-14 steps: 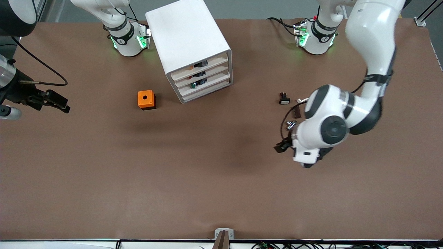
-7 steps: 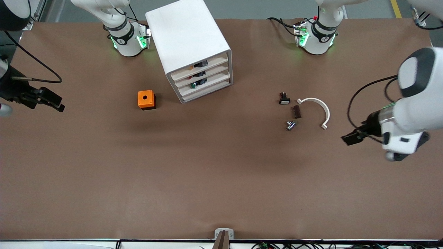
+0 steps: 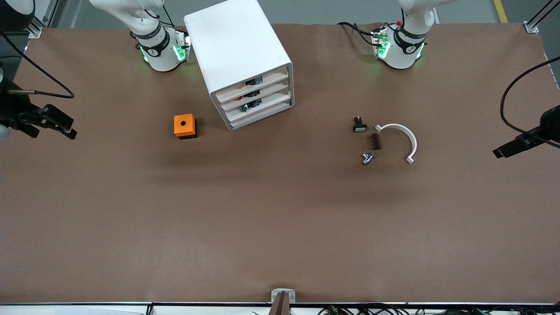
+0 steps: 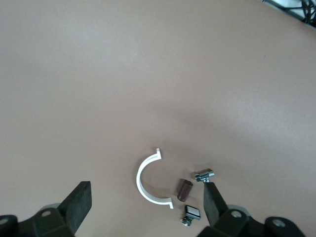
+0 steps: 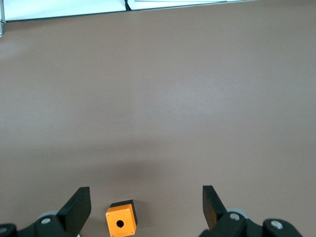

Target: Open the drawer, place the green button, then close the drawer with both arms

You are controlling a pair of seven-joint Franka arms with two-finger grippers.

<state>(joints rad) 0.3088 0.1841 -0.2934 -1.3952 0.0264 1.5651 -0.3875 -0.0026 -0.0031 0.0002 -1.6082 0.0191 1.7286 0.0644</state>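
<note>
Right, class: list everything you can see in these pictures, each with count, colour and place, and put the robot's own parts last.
Cabinet: one, white, three drawers, between the two arm bases, nearer the right arm's.
Third drawer: one, white, shut, green-capped button inside.
Cube with round hole: one, orange, beside the cabinet, toward the right arm's end.
White-capped button: one, black, toward the left arm's end.
Curved clip: one, white, beside that button.
Small block: one, dark brown, just outside the clip's open side.
Metal part: one, silver, nearer the front camera than the block.
Table: one, brown.
Left gripper: black, open, empty, over the left arm's end.
Right gripper: black, open, empty, over the right arm's end.
</note>
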